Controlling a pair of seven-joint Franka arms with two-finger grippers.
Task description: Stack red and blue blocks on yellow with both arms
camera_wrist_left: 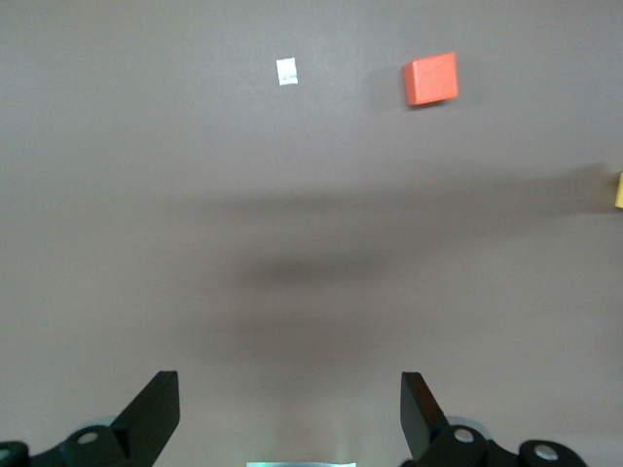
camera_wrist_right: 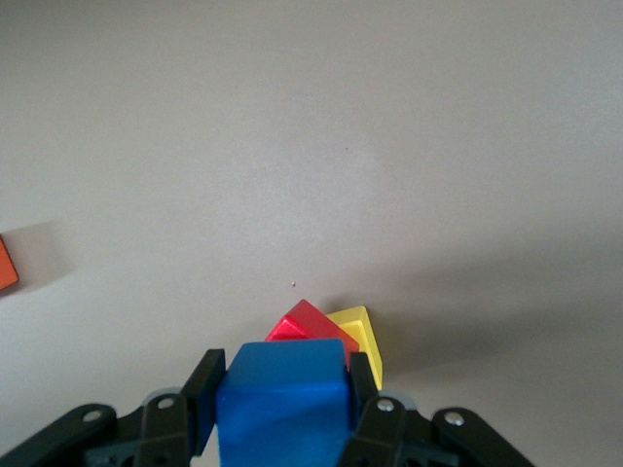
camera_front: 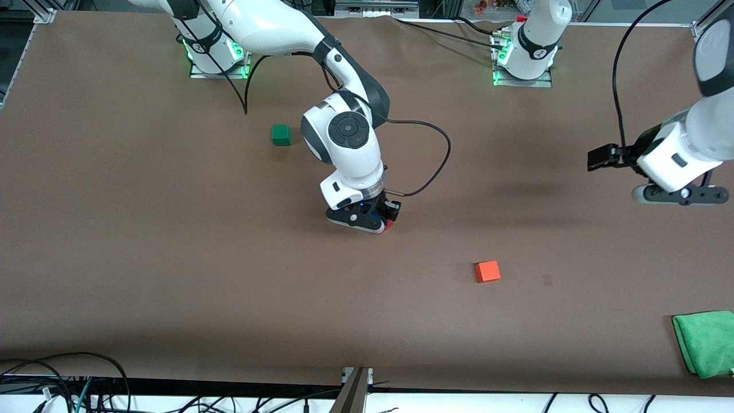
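Brown table [camera_front: 172, 258], mostly bare. My right arm reaches from its base to mid-table; my left arm is moving, high at its own end.

Right gripper [camera_front: 375, 221] is low over the stack, jaws clamped on the blue cube [camera_wrist_right: 282, 404]. In the right wrist view the red cube [camera_wrist_right: 310, 324] sits on the yellow cube [camera_wrist_right: 360, 336], rotated a bit against it; blue hangs directly above red. Can't tell if blue touches red yet.

Left gripper [camera_wrist_left: 290, 413] has fingers wide apart, nothing between them, over bare table.

Progress, my read: red on yellow done; blue held, still to be seated and released. Nearly finished.

Room: green cloth [camera_front: 705, 341] sits at the table edge, left arm's end. Orange cube [camera_front: 487, 271] lies nearer the camera than the stack, well apart. Dark green cube [camera_front: 281, 135] lies farther from the camera, also well apart. Plenty of open table round the stack.
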